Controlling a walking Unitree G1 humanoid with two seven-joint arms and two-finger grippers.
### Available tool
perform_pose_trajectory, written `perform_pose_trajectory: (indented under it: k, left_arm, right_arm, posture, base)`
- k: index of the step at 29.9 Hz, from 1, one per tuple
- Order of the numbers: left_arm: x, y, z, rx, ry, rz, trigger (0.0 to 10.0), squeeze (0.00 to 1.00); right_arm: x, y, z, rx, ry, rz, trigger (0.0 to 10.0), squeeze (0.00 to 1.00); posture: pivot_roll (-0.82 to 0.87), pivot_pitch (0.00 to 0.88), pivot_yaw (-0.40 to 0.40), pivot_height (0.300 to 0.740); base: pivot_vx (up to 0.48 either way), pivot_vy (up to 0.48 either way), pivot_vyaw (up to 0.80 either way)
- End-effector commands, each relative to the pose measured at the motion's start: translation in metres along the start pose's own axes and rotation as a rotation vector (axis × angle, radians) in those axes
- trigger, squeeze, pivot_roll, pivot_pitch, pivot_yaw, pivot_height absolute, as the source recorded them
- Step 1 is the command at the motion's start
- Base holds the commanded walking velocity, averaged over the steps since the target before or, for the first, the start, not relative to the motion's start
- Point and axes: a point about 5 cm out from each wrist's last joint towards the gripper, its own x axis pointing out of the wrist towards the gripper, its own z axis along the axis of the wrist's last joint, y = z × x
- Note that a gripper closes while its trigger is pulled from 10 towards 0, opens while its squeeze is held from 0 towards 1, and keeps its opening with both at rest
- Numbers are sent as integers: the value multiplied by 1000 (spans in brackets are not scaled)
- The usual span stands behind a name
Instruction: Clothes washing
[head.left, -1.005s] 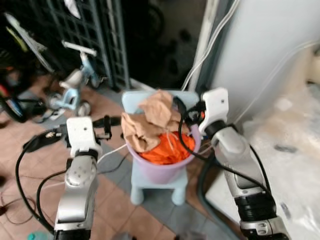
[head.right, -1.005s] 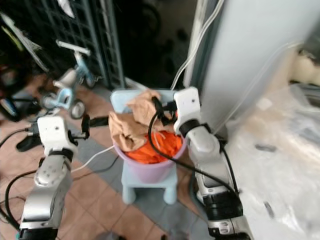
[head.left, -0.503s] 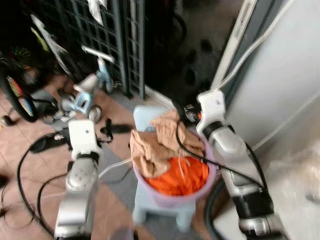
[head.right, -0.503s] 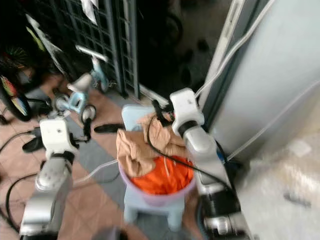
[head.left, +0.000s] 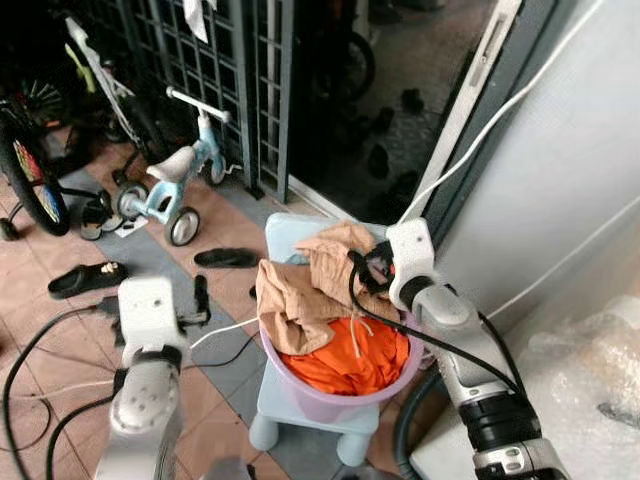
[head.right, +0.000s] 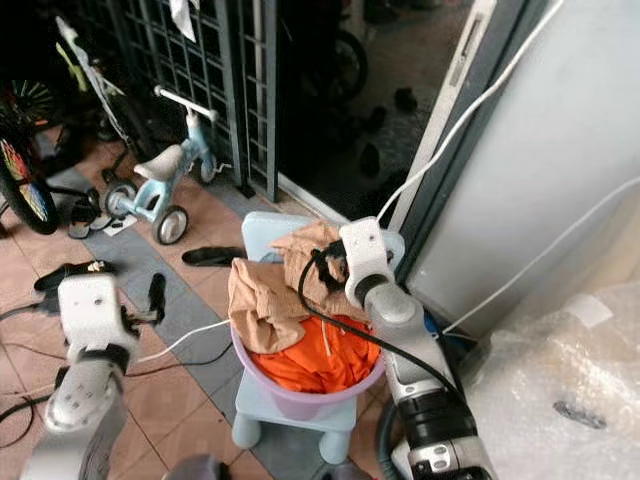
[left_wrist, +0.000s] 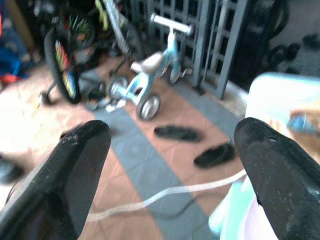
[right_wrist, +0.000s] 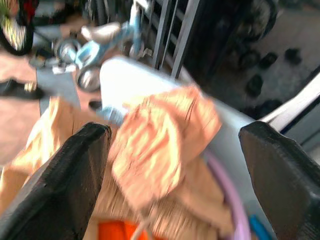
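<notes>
The tan garment (head.left: 315, 280) lies heaped over the rear and left rim of the purple basin (head.left: 345, 395), above orange cloth (head.left: 350, 360); the basin stands on a pale blue stool (head.left: 300, 410). The right gripper (right_wrist: 170, 145) hangs directly over the heap, fingers spread wide, empty; it is the nearer arm. The left gripper (left_wrist: 172, 150), also spread and empty, sits off the basin's left side, over tiled floor (head.left: 210, 370). A grey wall (head.left: 560, 160) crowds the right; open room lies leftward.

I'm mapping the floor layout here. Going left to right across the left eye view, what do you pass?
Bicycle wheel → black sandal → left gripper → purple laundry basin → right gripper → bubble wrap.
</notes>
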Motion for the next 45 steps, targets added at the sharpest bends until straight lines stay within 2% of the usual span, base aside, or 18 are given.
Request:
perform_pose_trajectory:
  k: [1, 3, 5, 6, 10, 12, 14, 17, 25, 32, 33, 34, 35, 40, 45]
  left_arm:
    - [-5, -1, 6, 7, -8, 4, 10000, 0]
    - [-19, 5, 5, 10, 17, 30, 10000, 0]
    - [-24, 7, 5, 8, 30, 36, 10000, 0]
    - [-34, 8, 6, 14, 42, 37, 10000, 0]
    - [-40, 9, 8, 22, 48, 35, 10000, 0]
    - [-51, 6, 12, 37, 48, 24, 10000, 0]
    - [-53, 6, 13, 38, 48, 24, 10000, 0]
    - [-63, 11, 20, 54, 39, 57, 10000, 0]
    - [-79, 17, 21, 56, 78, 106, 10000, 0]
    - [-88, 19, 25, 52, 95, 126, 10000, 0]
    - [-89, 20, 25, 53, 99, 131, 10000, 0]
    - [-90, 21, 25, 55, 104, 136, 10000, 0]
    - [-93, 22, 25, 56, 113, 143, 10000, 0]
    - [-97, 20, 23, 54, 131, 148, 10000, 0]
    - [-97, 17, 23, 48, 136, 147, 10000, 0]
  right_arm:
    - [2, 0, -7, 11, 39, 9, 10000, 0]
    - [6, 3, -11, 20, 67, 6, 10000, 0]
    - [9, 4, -12, 26, 83, 0, 10000, 0]
    - [11, 6, -12, 36, 83, -2, 10000, 0]
    - [17, 9, -11, 40, 83, -5, 10000, 0]
    - [27, 15, -7, 42, 61, 9, 10000, 0]
    - [29, 16, -5, 40, 53, 15, 10000, 0]
    - [40, 24, 7, 16, 15, 41, 10000, 0]
    - [49, 37, 19, -29, -57, 73, 10000, 0]
    - [59, 48, 20, -117, -27, 34, 10000, 0]
    - [60, 50, 19, -129, -17, 36, 7922, 0]
    - [61, 50, 16, -152, 15, 24, 1216, 0]
    - [62, 48, 11, -172, 70, -4, 0, 0]
    - [64, 38, 7, -170, 129, -66, 0, 0]
    - [65, 34, 10, -149, 131, -79, 0, 0]
  posture:
    - [203, 92, -116, 740]
    - [233, 140, -130, 740]
    - [233, 140, -130, 740]
    - [253, 180, -134, 740]
    - [258, 193, -134, 740]
    - [274, 231, -134, 740]
    - [275, 236, -134, 740]
    - [283, 279, -151, 740]
    - [301, 327, -182, 740]
    - [330, 371, -202, 740]
    - [333, 375, -205, 740]
    - [335, 380, -209, 740]
    - [336, 382, -212, 740]
    - [331, 387, -226, 740]
    - [327, 382, -232, 740]
  base:
    - [0, 0, 0]
    - [0, 0, 0]
    - [0, 0, 0]
    - [0, 0, 0]
    - [0, 0, 0]
    - [0, 0, 0]
    - [0, 0, 0]
    - [0, 0, 0]
    - [0, 0, 0]
    - [0, 0, 0]
    - [0, 0, 0]
    - [0, 0, 0]
    - [0, 0, 0]
    - [0, 0, 0]
    - [0, 0, 0]
